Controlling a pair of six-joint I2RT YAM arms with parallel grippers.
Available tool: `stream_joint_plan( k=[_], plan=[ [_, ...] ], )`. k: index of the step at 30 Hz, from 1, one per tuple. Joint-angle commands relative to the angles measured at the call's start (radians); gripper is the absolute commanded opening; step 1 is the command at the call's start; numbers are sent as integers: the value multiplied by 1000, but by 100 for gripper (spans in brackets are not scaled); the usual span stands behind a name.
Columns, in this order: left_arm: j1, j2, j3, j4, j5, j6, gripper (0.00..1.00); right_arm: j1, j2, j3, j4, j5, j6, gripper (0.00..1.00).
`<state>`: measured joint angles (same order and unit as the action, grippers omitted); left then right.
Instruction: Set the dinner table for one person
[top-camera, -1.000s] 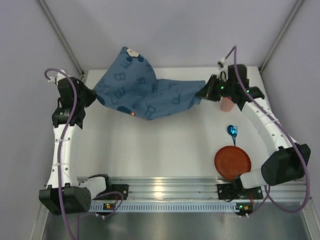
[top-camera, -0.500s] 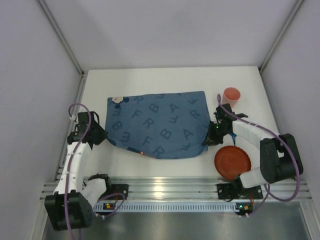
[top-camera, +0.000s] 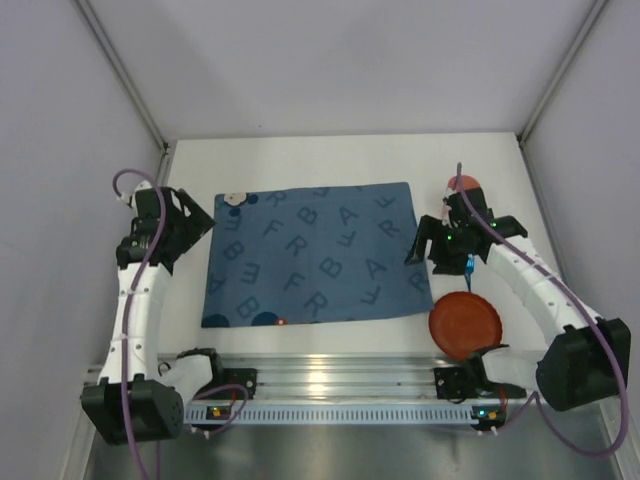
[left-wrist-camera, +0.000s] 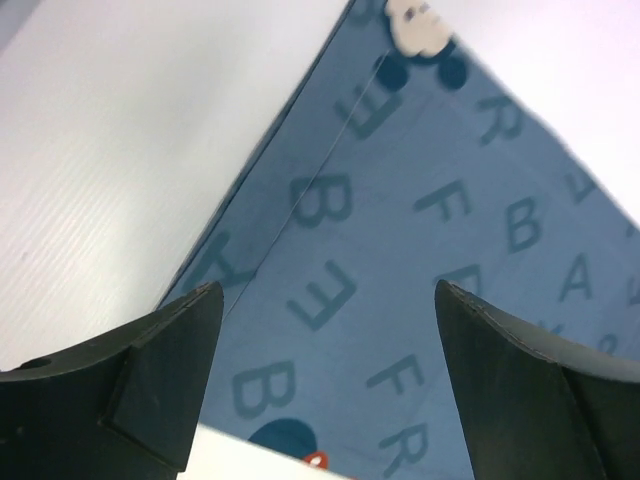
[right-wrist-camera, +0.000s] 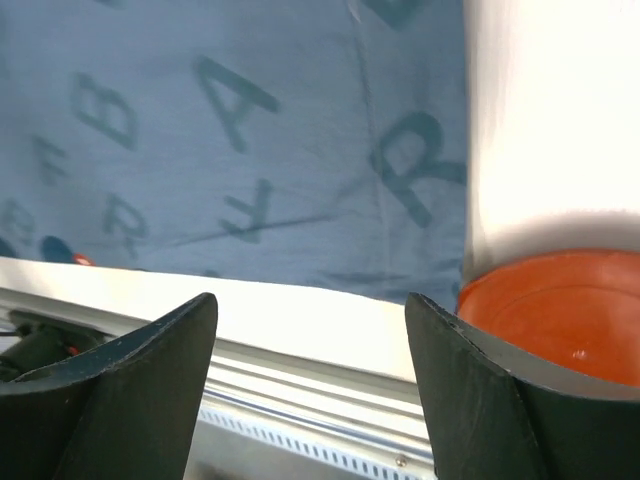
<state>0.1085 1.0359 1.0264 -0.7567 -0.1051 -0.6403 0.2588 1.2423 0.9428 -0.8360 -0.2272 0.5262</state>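
Observation:
The dinner table (top-camera: 290, 160) is a white top with a ribbed rail (top-camera: 340, 380) at the near edge. A dark blue letter-printed mat (top-camera: 310, 255) lies flat on its middle. My left gripper (top-camera: 197, 222) hovers open over the mat's left edge, nothing between its fingers; the left wrist view shows the mat (left-wrist-camera: 430, 230) below the gripper (left-wrist-camera: 330, 290). My right gripper (top-camera: 428, 255) stands open at the mat's right edge, empty (right-wrist-camera: 310, 300). An orange plate (top-camera: 465, 322) sits at the near right, also seen as the plate (right-wrist-camera: 560, 310) from the right wrist.
A pink cup (top-camera: 465, 184) stands at the far right, partly hidden behind my right wrist. A sliver of a blue spoon (top-camera: 468, 265) shows under the right arm, above the plate. Grey walls close in the table on three sides.
A second ago both grippers held the mat up by its corners. It came down and now lies flat. Both grippers have opened and let go, drawing back from its edges.

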Motion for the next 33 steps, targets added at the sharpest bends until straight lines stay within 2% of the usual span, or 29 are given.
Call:
stream_joint_plan(
  k=[1,5,7,8,11,21,33],
  plan=[
    [2,70,46,80,33,22,91,-3,-41,96,-6,-6,-15,76],
    [0,180,0,178,158,-16,87,-4,57,123,86,-87,8,70],
    [-3,246,-26,212,195,-36,84,-4,133,149,139,-119,14,50],
    [-15,268,-37,246,209,-38,83,-4,161,160,152,-126,17,30],
    [-44,343,-61,302,228,-33,81,-1,282,214,186,-144,20,2],
    [-78,590,-31,399,246,-15,75,7,604,432,209,-126,9,0],
    [-76,854,178,419,268,-1,72,-13,853,565,190,-61,-5,0]
  ],
)
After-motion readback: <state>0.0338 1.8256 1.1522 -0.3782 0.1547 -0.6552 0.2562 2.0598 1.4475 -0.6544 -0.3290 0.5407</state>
